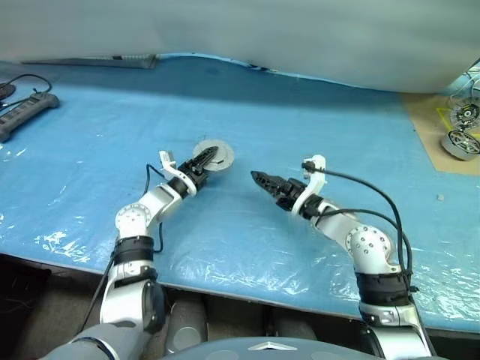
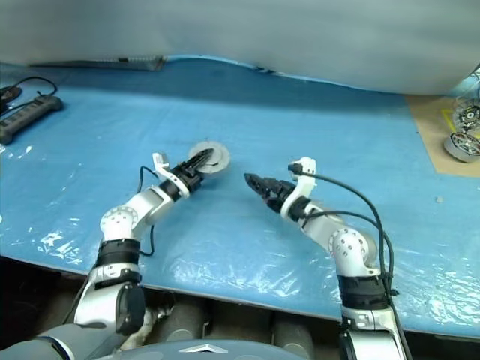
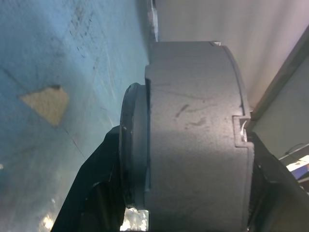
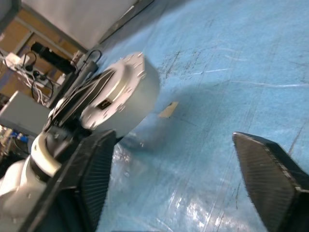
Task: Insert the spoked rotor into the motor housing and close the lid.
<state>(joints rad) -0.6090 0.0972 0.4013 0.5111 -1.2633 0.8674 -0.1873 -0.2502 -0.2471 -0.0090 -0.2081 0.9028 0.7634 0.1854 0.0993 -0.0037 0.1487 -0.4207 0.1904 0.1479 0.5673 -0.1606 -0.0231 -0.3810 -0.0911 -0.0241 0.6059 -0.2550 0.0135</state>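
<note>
Two black ribbed hands: left clamps grey round motor housing; right spread wide.

right claw spread | left claw gripping motor housing

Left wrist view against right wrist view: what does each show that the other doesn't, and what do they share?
Left wrist view: the motor housing side-on, close up, a stepped notch in its rim, clamped by the left gripper. Right wrist view: the right gripper wide open and empty, the housing's flat face, a power strip beyond. Shared: the housing, the blue table cover and a tan patch on it.
</note>
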